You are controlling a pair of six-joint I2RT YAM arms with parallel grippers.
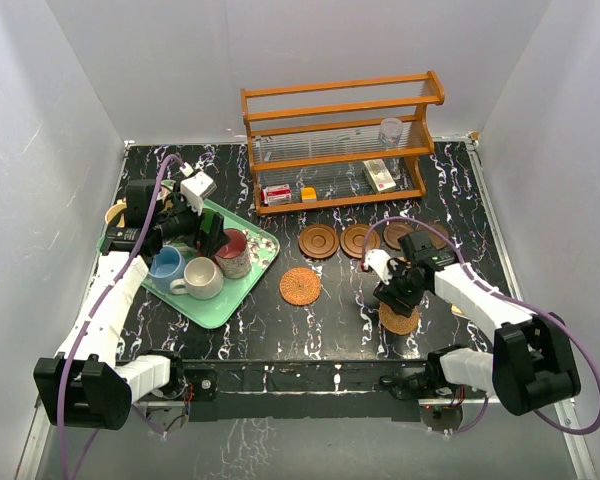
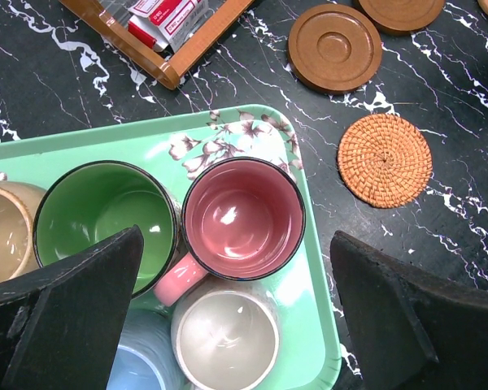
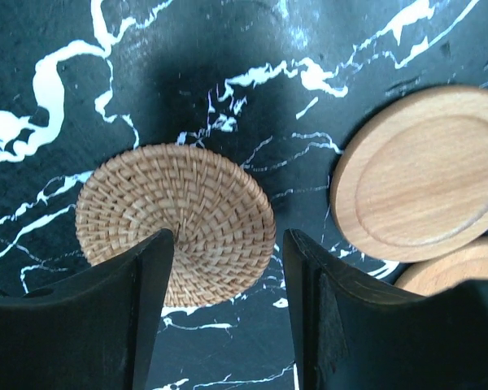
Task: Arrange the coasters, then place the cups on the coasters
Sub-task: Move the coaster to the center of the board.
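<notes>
Well, from above, my left gripper (image 1: 208, 236) hangs over the mint-green tray (image 1: 261, 260) at the left of the table, where the mugs (image 1: 202, 277) stand crowded together. My right gripper (image 1: 392, 297) sits low over a woven coaster (image 1: 401, 322) at the near right. A second woven coaster (image 1: 300, 286) lies alone toward the middle, and a row of dark wooden coasters (image 1: 318, 241) lies farther back, in front of the wooden rack (image 1: 340, 105). Through my left wrist camera, my fingers (image 2: 73, 317) stand wide apart with nothing between them, above the green mug (image 2: 106, 215), the pink mug (image 2: 242, 219) and the cream mug (image 2: 226, 337), all upright and close together on the tray. Through my right wrist camera, my fingers (image 3: 114, 325) stand partly apart and clamp nothing. The woven coaster lies flat on the black marbled table (image 3: 65, 49) beneath them, wider than the gap. Whether my tips touch it I cannot tell. A pale wooden coaster (image 3: 423, 175) lies just beside it, not touching.
</notes>
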